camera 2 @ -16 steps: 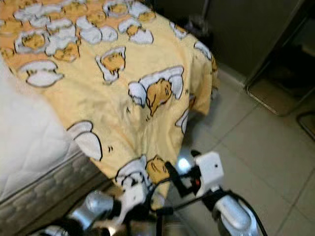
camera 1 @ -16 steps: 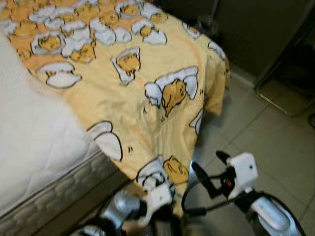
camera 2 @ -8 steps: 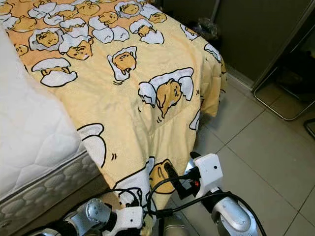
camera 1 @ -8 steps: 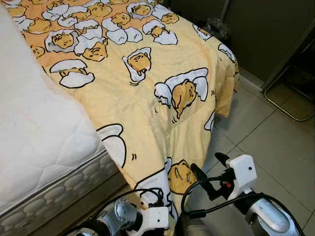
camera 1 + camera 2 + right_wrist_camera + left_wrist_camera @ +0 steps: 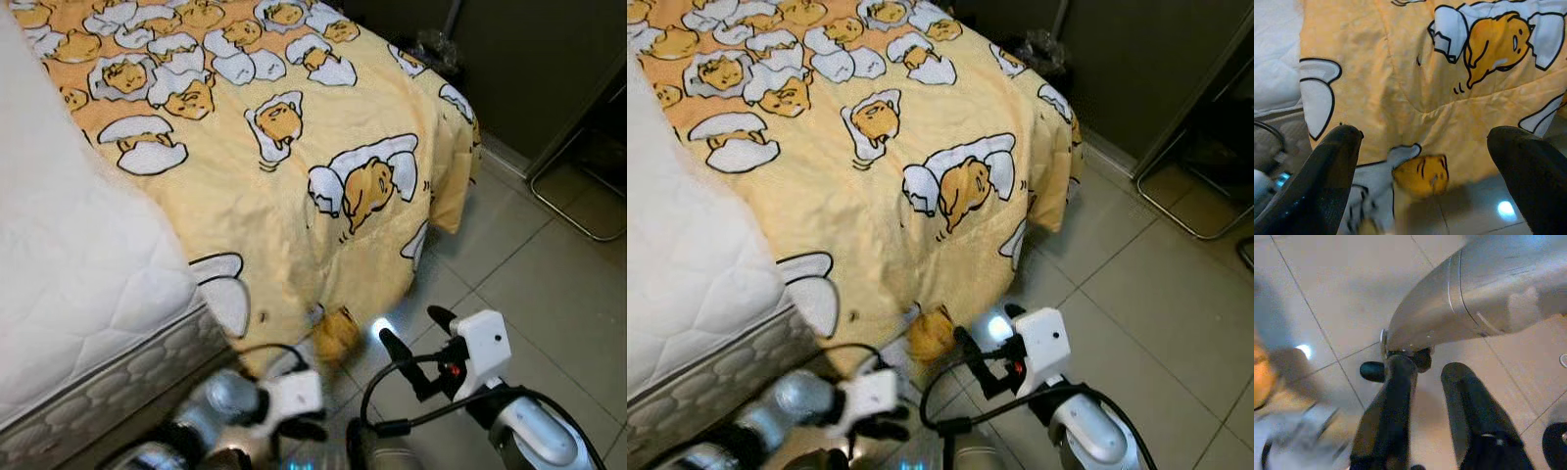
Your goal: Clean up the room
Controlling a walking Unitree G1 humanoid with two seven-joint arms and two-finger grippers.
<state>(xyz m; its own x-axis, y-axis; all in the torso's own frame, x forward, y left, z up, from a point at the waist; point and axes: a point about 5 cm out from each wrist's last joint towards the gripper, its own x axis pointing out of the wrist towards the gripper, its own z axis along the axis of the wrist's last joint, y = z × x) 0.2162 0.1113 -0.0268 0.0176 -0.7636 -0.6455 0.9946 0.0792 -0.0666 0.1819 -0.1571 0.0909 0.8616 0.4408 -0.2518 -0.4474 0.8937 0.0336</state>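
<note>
A yellow blanket printed with egg cartoons covers the bed and hangs over its corner. The blanket's lowest corner is blurred, just above the floor. My left gripper is low beside the bed, below that corner; in the left wrist view my left gripper points at the tiles, a narrow gap between its fingers and nothing in it. My right gripper stands wide open to the right of the hanging corner. The right wrist view has my right gripper facing the blanket without touching it.
A bare white quilted mattress takes up the left. Pale floor tiles stretch to the right. A thin metal frame stands at the far right by a dark wall. Something dark sits beyond the bed's far corner.
The blanket's hanging corner, which reached down over my left gripper, now ends higher and is blurred. My left gripper is off it and has moved a little at about the same height. The right arm has stayed put.
</note>
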